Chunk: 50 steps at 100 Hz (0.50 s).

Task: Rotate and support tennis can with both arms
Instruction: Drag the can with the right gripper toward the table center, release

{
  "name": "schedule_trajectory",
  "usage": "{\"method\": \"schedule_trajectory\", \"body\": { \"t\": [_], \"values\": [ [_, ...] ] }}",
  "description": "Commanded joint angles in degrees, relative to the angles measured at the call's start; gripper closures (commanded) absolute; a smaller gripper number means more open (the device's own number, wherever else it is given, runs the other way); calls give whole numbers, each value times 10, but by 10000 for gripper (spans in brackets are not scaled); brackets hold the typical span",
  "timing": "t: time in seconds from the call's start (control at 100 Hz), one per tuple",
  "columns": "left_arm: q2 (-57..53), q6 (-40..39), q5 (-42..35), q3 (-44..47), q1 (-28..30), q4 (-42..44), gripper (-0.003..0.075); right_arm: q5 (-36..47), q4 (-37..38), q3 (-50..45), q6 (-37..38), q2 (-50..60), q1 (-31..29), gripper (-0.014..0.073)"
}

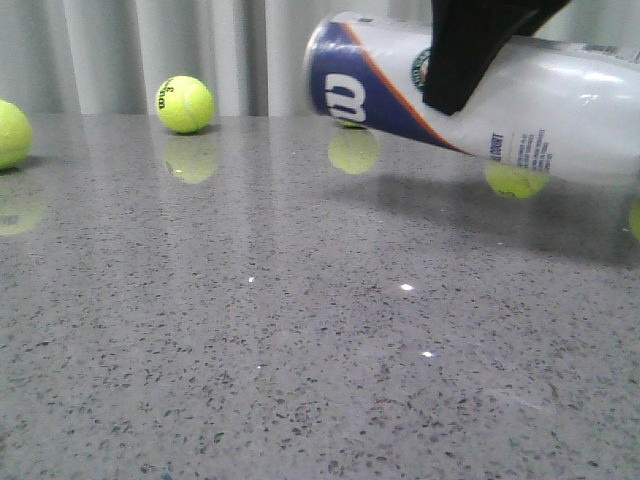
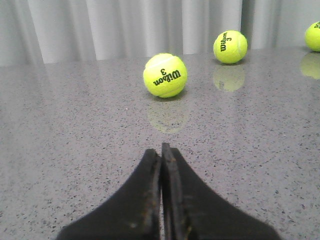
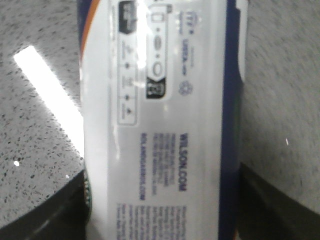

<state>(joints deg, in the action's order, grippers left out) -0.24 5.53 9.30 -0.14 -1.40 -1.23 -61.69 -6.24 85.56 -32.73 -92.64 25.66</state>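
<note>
Front view, surface: grey speckled stone-look table [image 1: 250, 380] is lying glossy, mirroring the balls + ceiling light glints.
Room: pale pleated curtain [image 1: 110, 50] is hanging along the far edge of the table.
Balls: one tennis ball [image 1: 185, 104] is sitting at the far edge, another ball [image 1: 8, 133] at the left border; two more are showing partly under the can.
Can, place: tennis can [image 1: 560, 110] is hanging in the air over the table's far right part, its shadow falling on the surface below.
Can, axis: long axis is running near-horizontal, tilted a bit; navy W end is pointing left + slightly up, away from the camera.
Right gripper [image 3: 160, 235]: fingers are sitting either side of the can body, clamped on it; seen from front as a dark shape across the can's top.
Left gripper [image 2: 162, 150]: fingers are pressed together, holding nothing, low over the table w/ a Wilson ball [image 2: 165, 75] ahead, well apart from the can.
</note>
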Motion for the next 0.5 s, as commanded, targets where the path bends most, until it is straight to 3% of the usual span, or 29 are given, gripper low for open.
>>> {"method": "schedule_trajectory", "body": {
  "t": [0.0, 0.15, 0.49],
  "values": [
    [-23, -4, -42, 26, 2, -1, 741, 15, -5, 25, -106, 9, 24, 260],
    [-23, -4, -42, 26, 2, -1, 741, 2, -20, 25, -203, -10, 63, 260],
    [-23, -4, -42, 26, 2, -1, 741, 0, -18, 25, -212, -47, 96, 260]
  ]
}}
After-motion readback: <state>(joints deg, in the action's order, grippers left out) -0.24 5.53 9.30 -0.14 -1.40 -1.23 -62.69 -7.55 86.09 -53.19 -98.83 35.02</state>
